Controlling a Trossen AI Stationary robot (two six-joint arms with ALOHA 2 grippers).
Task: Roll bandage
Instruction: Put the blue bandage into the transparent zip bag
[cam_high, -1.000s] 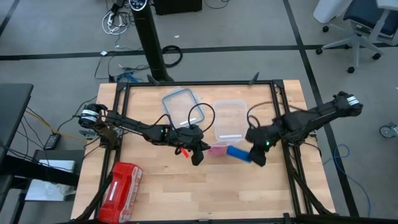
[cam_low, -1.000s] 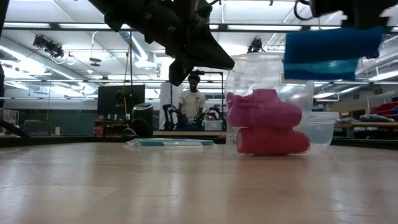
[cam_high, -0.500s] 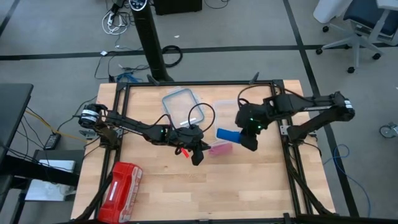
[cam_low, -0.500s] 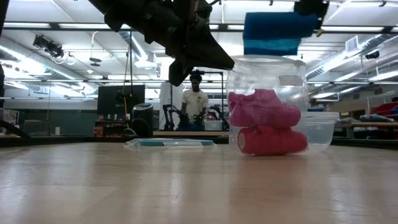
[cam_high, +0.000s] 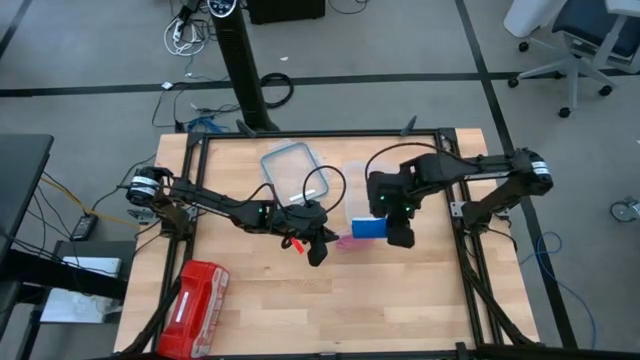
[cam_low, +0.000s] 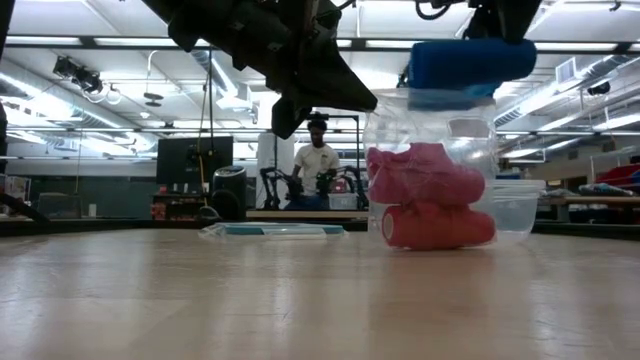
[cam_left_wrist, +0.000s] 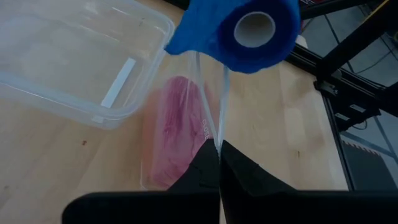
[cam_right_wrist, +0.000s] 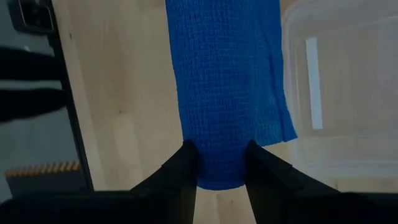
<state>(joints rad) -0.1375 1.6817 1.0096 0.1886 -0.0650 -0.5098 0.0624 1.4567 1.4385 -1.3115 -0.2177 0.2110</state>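
The bandage is a bright blue roll (cam_high: 368, 229) held in the air by my right gripper (cam_high: 388, 228), right above a clear plastic bag (cam_low: 430, 170) that holds pink-red rolls (cam_low: 435, 200). In the low view the blue roll (cam_low: 470, 65) hangs just over the bag's open top. A short loose tail (cam_right_wrist: 283, 121) hangs off the roll's side. My left gripper (cam_high: 325, 247) is shut on the bag's edge, at the bag's left side. The bag's bottom rests on the table. My left gripper pinches a thin edge of the clear bag (cam_left_wrist: 214, 134) between its shut fingertips. The film runs up from the fingers toward the bag's open top. The bag stands on the table with the pink rolls inside. My right gripper pinches the blue roll by one end (cam_right_wrist: 217, 165), one finger (cam_right_wrist: 183, 168) on each side of it. The roll reaches out lengthwise beyond the fingers. It is lifted clear, roughly level, above the bag.
A clear plastic box (cam_high: 368, 185) and its blue-rimmed lid (cam_high: 290, 170) lie on the far half of the table. A red plastic-wrapped pack (cam_high: 195, 298) lies at the near left. A person (cam_low: 316, 165) stands in the room beyond the table.
My right gripper has carried the blue roll up and toward the table's left, from the right of the bag to right over its open top. It has turned about on the way. The bag and the pink rolls have stayed in place.
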